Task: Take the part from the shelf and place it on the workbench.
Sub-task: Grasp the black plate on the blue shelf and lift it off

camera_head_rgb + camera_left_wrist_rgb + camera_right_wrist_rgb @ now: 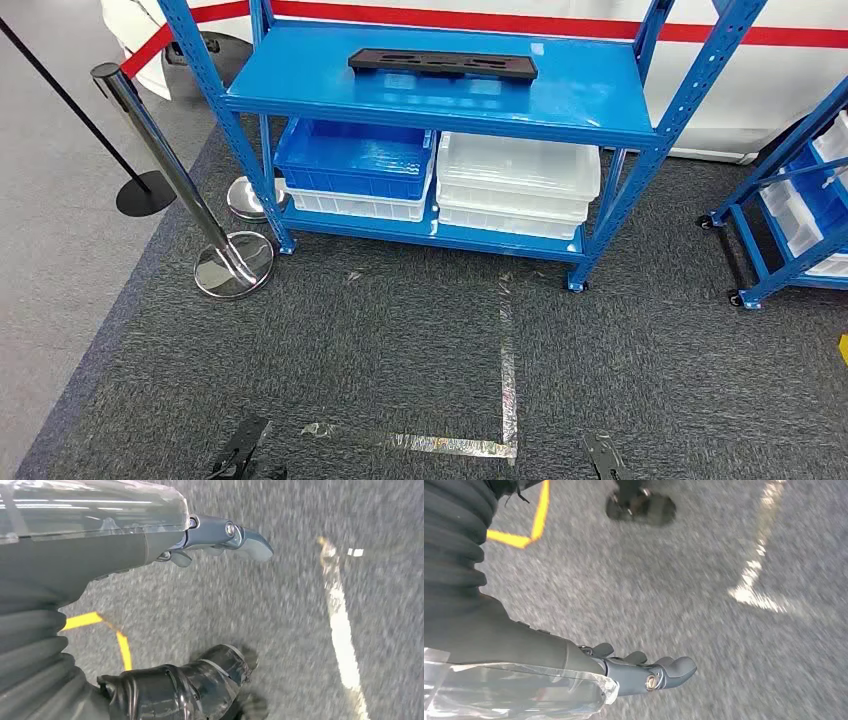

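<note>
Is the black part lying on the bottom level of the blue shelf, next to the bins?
No. The black part lies flat on the blue shelf's upper level, above the bins.

The tall blue metal shelf (pixel 440 100) is running off the head view's top edge, its uprights cut short. A second blue rack (pixel 790 215) is being clipped by the right edge. The grey speckled carpet (pixel 300 630) is smearing into blur in both wrist views. The left hand (pixel 220 540) is showing its thumb while darker fingers are lying mostly hidden behind it; the right hand (pixel 644 672) likewise.
</note>
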Robot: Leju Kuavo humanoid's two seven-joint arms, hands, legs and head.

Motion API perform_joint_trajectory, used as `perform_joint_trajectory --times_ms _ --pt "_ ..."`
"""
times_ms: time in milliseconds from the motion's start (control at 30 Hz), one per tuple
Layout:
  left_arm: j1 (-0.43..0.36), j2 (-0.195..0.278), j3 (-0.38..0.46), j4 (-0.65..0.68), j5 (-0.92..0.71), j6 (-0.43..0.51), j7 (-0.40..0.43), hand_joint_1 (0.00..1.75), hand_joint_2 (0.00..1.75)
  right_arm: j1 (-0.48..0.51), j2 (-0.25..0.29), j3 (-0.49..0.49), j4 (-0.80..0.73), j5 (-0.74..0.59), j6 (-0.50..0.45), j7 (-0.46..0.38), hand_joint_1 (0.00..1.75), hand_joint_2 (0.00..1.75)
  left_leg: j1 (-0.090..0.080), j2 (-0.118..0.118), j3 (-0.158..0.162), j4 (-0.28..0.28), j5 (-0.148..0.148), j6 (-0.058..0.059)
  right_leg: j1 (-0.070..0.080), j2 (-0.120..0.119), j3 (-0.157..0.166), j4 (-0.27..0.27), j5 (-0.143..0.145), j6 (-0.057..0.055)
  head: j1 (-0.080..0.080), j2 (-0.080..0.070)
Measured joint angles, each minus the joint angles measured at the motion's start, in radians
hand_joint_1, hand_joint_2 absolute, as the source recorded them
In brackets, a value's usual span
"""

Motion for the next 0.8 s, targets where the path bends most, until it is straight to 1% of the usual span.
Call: perform_joint_trajectory --times_ms 100,233,400,533,633,667,767,800 --pt "-0.008 -0.003 0.030 0.006 -0.033 0.009 -0.013 0.00 1.75 -0.016 0.000 -0.029 0.006 0.040 -0.006 -0.018 0.00 1.75 0.000 0.000 0.000 0.000 0.000 0.000 0.000 0.000 0.000 0.000 0.000 0.000 0.000 0.000" --pt "-0.022 -0.011 0.091 0.018 -0.102 0.028 -0.035 0.00 0.00 -0.050 0.000 -0.089 0.022 0.117 -0.020 -0.053 0.00 0.00 0.000 0.000 0.000 0.000 0.000 0.000 0.000 0.000 0.000 0.000 0.000 0.000 0.000 0.000" --pt "-0.038 -0.020 0.172 0.036 -0.196 0.050 -0.053 0.00 0.00 -0.102 0.000 -0.165 0.046 0.213 -0.041 -0.095 0.00 0.00 0.000 0.000 0.000 0.000 0.000 0.000 0.000 0.000 0.000 0.000 0.000 0.000 0.000 0.000" --pt "-0.051 -0.028 0.234 0.051 -0.279 0.061 -0.058 0.00 0.00 -0.160 0.003 -0.215 0.066 0.292 -0.067 -0.131 0.00 1.75 0.000 0.000 0.000 0.000 0.000 0.000 0.000 0.000 0.000 0.000 0.000 0.000 0.000 0.000" --pt "-0.060 -0.033 0.279 0.061 -0.342 0.070 -0.061 0.00 0.00 -0.219 0.010 -0.242 0.079 0.350 -0.097 -0.155 0.00 1.75 0.000 0.000 0.000 0.000 0.000 0.000 0.000 0.000 0.000 0.000 0.000 0.000 0.000 0.000" --pt "-0.064 -0.035 0.296 0.065 -0.364 0.072 -0.063 0.00 0.00 -0.242 0.013 -0.248 0.083 0.369 -0.108 -0.162 0.00 1.31 0.000 0.000 0.000 0.000 0.001 0.000 0.000 0.000 0.000 0.000 0.000 0.000 0.000 0.000" --pt "-0.074 -0.042 0.342 0.074 -0.424 0.078 -0.067 0.00 0.00 -0.305 0.023 -0.258 0.089 0.420 -0.137 -0.176 0.00 1.31 0.000 0.000 0.000 0.001 0.001 0.000 0.000 0.000 0.000 0.000 0.001 0.000 0.000 0.000" --pt "-0.077 -0.044 0.355 0.077 -0.443 0.080 -0.069 0.00 0.00 -0.320 0.024 -0.258 0.087 0.431 -0.142 -0.177 0.00 1.75 0.000 0.000 0.000 0.001 0.002 0.000 0.000 -0.001 0.000 0.000 0.001 0.000 0.000 0.000"
